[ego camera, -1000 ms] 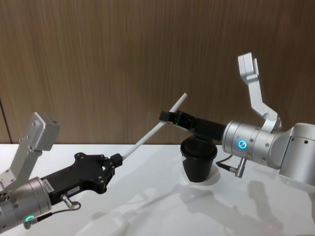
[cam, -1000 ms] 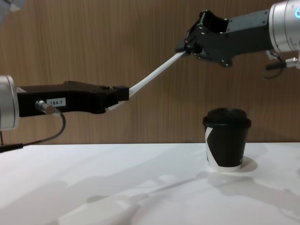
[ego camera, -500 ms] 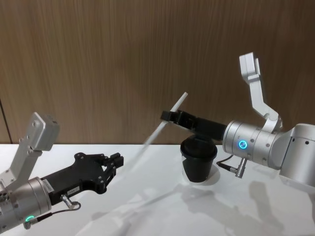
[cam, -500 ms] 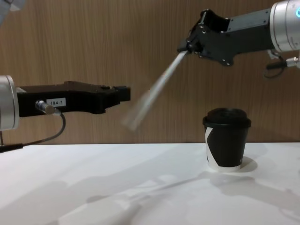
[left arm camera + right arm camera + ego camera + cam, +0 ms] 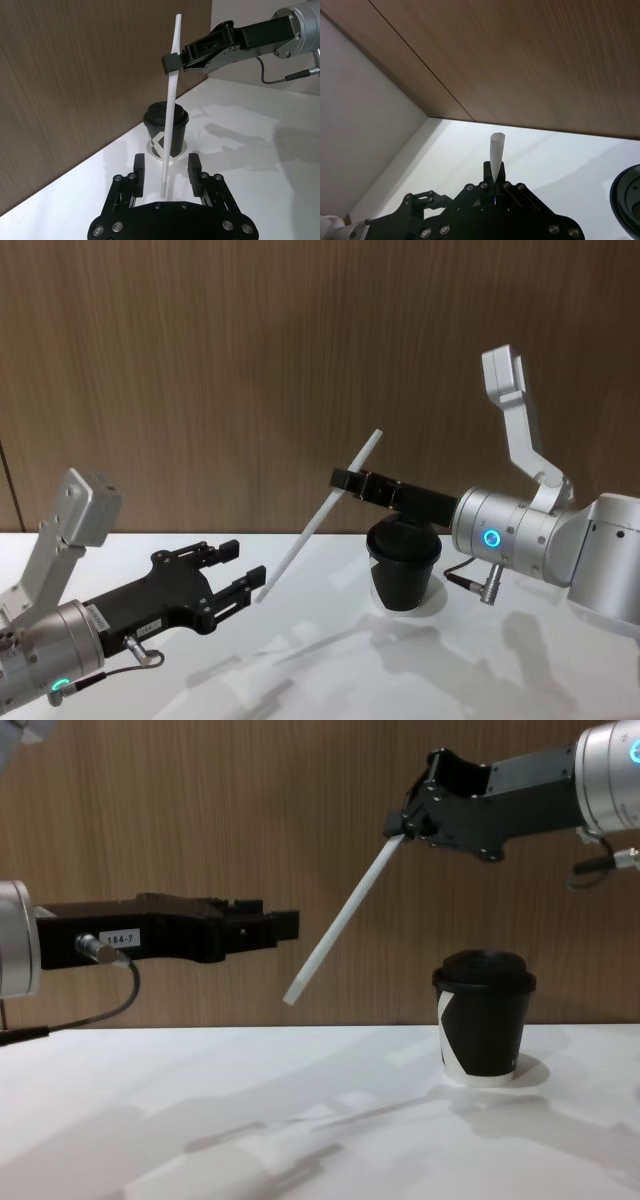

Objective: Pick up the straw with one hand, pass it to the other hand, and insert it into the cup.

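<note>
Straw (image 5: 343,923) slanted, top in right claw (image 5: 401,832), bottom pointing left.

Foreground: white table (image 5: 330,680); behind it: brown wood-panel wall (image 5: 200,340).

It looks like an indoor robot test bench: a white table (image 5: 400,680) set against a dark wood-panelled wall (image 5: 200,360).

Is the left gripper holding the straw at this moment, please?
No: in the chest view the left gripper stands apart from the straw, which hangs slanted from the right gripper alone.
</note>
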Controlling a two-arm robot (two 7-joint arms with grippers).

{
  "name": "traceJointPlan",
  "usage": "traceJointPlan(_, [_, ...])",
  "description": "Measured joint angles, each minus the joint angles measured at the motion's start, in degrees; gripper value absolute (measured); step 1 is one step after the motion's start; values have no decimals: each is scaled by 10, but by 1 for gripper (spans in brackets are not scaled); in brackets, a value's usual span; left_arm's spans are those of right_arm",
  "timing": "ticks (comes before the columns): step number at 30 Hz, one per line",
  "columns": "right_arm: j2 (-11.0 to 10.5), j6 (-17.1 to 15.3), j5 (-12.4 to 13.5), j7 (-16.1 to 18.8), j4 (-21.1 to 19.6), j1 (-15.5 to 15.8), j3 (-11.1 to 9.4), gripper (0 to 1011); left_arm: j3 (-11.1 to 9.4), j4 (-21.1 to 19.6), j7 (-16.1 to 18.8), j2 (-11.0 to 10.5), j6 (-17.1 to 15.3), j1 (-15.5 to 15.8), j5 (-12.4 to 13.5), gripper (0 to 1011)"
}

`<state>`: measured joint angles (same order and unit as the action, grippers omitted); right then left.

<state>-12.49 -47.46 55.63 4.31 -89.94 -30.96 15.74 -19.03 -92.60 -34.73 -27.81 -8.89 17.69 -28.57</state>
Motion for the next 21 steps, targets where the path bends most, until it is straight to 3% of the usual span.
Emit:
traceJointPlan(12, [-57,34,-57,37,-12,-17,46,7,0,0,0,0,0,0,0,881])
traceJointPlan(17, [-89,52,-85,58,-19,-27,68,7,0,0,0,0,0,0,0,1002])
traceJointPlan(21, [-116,66,-105,77,-24,-34,82,7,0,0,0,0,0,0,0,1003])
